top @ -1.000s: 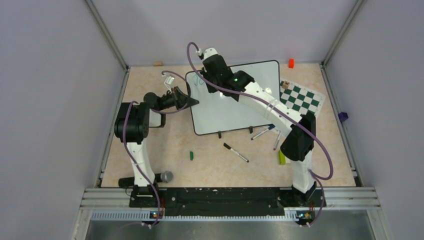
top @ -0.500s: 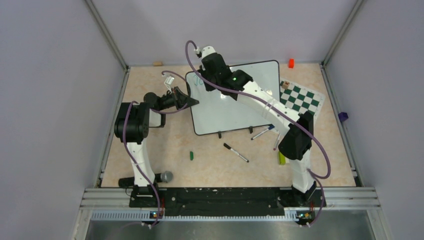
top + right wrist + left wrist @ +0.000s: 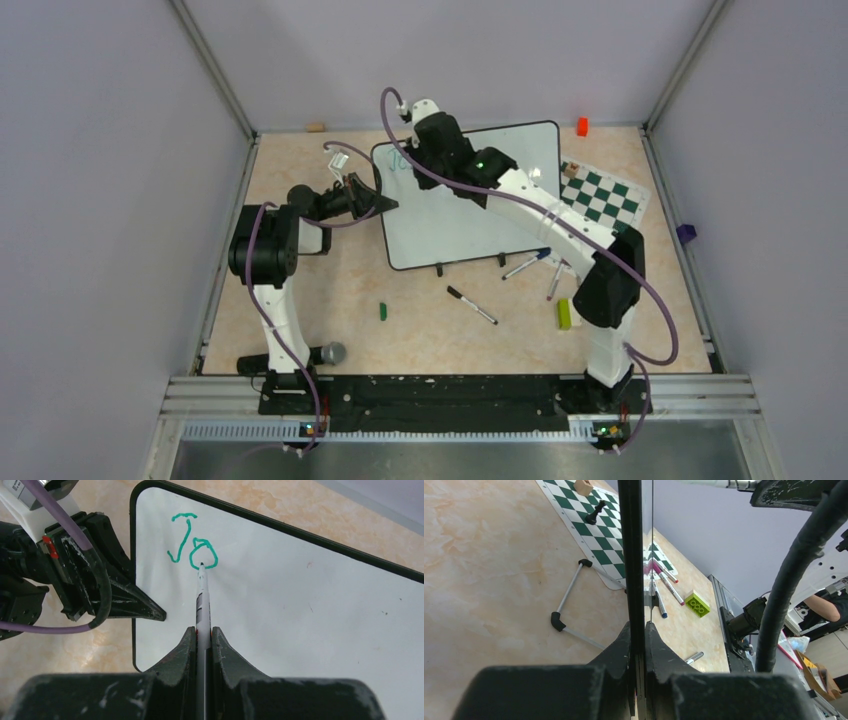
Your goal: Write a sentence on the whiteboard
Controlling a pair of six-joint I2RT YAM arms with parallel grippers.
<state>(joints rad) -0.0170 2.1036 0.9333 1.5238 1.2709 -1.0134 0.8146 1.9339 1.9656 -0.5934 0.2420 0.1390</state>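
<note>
The right fingers (image 3: 182, 655) are pinching the marker (image 3: 202, 595) on the sentence (image 3: 192, 550); the left fingers (image 3: 616, 655) are clamping the whiteboard (image 3: 300, 605); I'd be stroking lightly.

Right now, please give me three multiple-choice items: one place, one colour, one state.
1. Where on the large glossy white whiteboard are the handwritten letters? A) the middle B) the corner near the left arm's black fingers C) the opposite edge
2. The ink is: A) red B) black C) teal-green
3. The right arm's fingers are: A) shut on a white marker B) open C) shut on nothing
Key: 1B, the letters sit by the edge those fingers clamp; 2C, the strokes look teal-green; 3A, the marker is pinched, tip at the letters.
</note>
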